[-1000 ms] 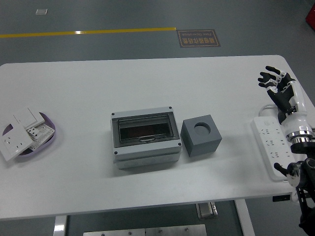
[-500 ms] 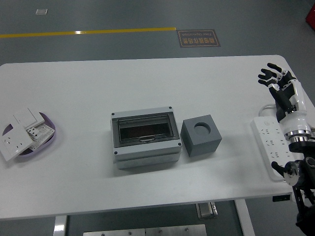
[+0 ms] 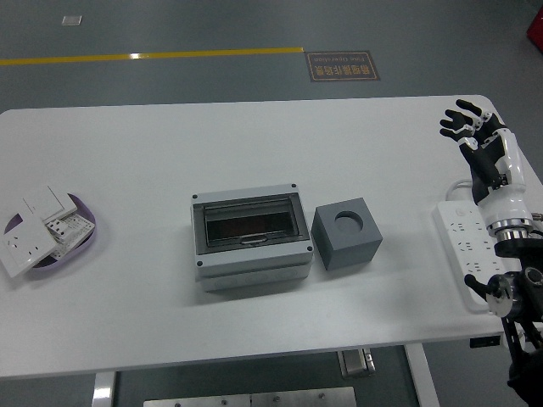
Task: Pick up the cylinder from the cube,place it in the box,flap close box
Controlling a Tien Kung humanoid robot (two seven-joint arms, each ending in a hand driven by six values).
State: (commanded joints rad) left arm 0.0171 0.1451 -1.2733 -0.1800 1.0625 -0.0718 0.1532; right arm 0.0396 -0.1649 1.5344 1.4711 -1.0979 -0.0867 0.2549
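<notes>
A grey cube [image 3: 347,233] stands on the white table [image 3: 254,144], just right of the box. Its top has a round hole; I see no cylinder in it or elsewhere. The grey box [image 3: 250,236] has its dark see-through flap lying shut. My right hand [image 3: 469,130] is raised over the table's right edge, far right of the cube, fingers spread and holding nothing. My left arm is out of view.
A white power strip [image 3: 468,252] lies at the right edge under my right forearm. A purple dish [image 3: 83,242] with white switch plates sits at the left edge.
My right hand has risen slightly toward the far side, fingers still spread. The cube and the box have not moved.
</notes>
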